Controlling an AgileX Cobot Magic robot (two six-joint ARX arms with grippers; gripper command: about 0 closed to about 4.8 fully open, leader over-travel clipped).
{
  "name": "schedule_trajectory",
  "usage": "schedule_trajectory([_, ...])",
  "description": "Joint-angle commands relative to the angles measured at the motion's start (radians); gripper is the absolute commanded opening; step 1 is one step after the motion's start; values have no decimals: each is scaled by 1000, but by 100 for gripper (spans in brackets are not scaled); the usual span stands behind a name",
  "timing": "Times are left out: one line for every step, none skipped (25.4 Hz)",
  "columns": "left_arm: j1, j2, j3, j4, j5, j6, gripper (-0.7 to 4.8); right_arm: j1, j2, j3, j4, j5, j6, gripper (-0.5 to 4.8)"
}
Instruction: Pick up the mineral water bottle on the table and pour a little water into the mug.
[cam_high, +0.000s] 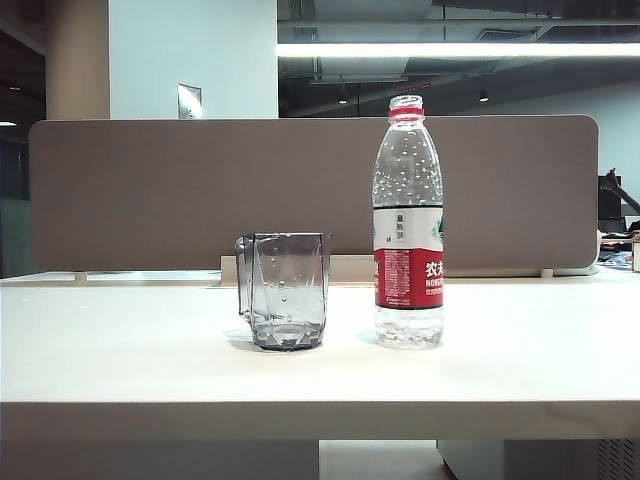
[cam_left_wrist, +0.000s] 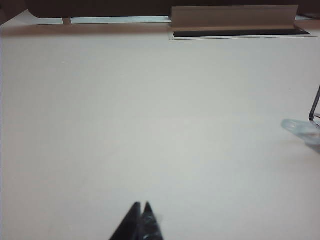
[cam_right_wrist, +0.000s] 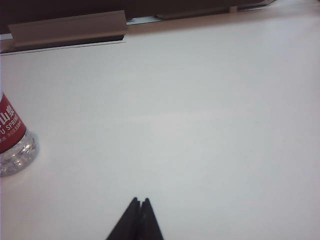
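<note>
The mineral water bottle (cam_high: 408, 225) stands upright on the white table (cam_high: 120, 350), uncapped, with droplets on its clear walls. Its base and red label (cam_right_wrist: 10, 135) show at the edge of the right wrist view. The smoky-grey mug (cam_high: 285, 290) stands just left of the bottle, handle to the left, apart from it. Only a sliver of the mug (cam_left_wrist: 306, 131) shows in the left wrist view. My left gripper (cam_left_wrist: 142, 205) is shut and empty over bare table, far from the mug. My right gripper (cam_right_wrist: 139, 200) is shut and empty, well away from the bottle. Neither gripper shows in the exterior view.
A brown divider panel (cam_high: 200, 190) runs along the back of the table. A pale cable tray (cam_left_wrist: 232, 17) sits at the table's far edge behind the mug and bottle. The table's thick front edge (cam_high: 320, 420) faces the camera.
</note>
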Motion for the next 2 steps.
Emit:
schedule_trajectory([0, 1, 0, -5, 6, 0, -5, 0, -1, -7, 16, 0, -2, -5])
schedule_trajectory([0, 1, 0, -5, 6, 0, -5, 0, -1, -7, 16, 0, -2, -5])
